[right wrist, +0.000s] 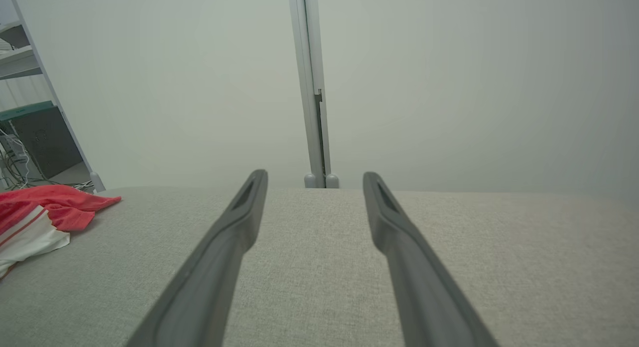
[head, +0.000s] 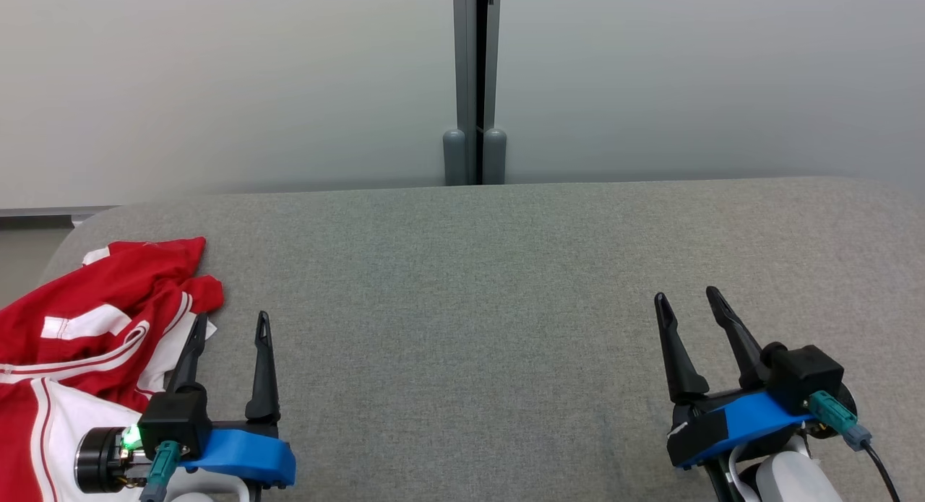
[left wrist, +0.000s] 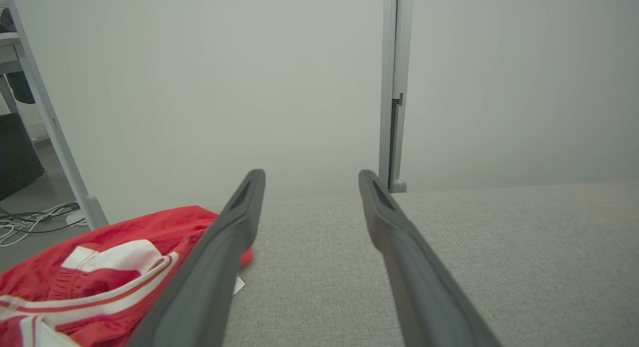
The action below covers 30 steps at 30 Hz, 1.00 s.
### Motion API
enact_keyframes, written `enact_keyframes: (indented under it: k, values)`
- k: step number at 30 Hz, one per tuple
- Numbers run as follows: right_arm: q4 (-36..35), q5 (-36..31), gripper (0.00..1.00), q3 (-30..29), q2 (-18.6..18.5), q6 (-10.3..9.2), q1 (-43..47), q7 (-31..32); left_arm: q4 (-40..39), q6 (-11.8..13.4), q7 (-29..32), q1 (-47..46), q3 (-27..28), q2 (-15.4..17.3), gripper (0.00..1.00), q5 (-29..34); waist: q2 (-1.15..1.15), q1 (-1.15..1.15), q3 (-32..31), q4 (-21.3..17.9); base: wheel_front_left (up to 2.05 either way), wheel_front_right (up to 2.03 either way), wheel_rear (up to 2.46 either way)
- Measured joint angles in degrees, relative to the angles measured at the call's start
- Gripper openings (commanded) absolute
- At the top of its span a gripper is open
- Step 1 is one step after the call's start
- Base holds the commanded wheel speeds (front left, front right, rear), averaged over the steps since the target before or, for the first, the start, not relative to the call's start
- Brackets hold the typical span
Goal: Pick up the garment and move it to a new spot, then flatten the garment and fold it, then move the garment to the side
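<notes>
A crumpled red-and-white jersey [head: 87, 329] lies at the near left corner of the grey cloth-covered tabletop [head: 470, 307]. The left claw [head: 231, 321] sits at its right edge, fingers spread, gripping nothing. The right claw [head: 686, 296], likewise spread and empty, is well apart at the near right.

The garment [head: 101, 350] is red cloth with white panels and thin white-and-red striped trim. It lies unfolded in a loose, crumpled heap at the far left of the grey fabric-covered counter [head: 470, 307], with one red flap reaching toward the back edge. Its left and near parts run past the head view's frame.
</notes>
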Motion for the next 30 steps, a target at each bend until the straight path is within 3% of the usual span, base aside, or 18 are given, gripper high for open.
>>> enact_keyframes:
  k: [23,30]
  values:
    - [0.3,0.5,1.00,-0.2,0.0,0.00,0.0,0.0,0.6,-0.6,-0.1,-0.1,0.5,-0.6,1.00,0.1,0.00,0.00,0.0,0.2,0.00,0.00,0.00]
    - [0.1,1.0,1.00,1.0,0.0,0.00,0.0,-0.1,1.0,-1.0,-0.1,-0.6,0.8,-0.9,1.00,0.1,0.00,0.00,0.0,1.9,0.00,0.00,0.00]
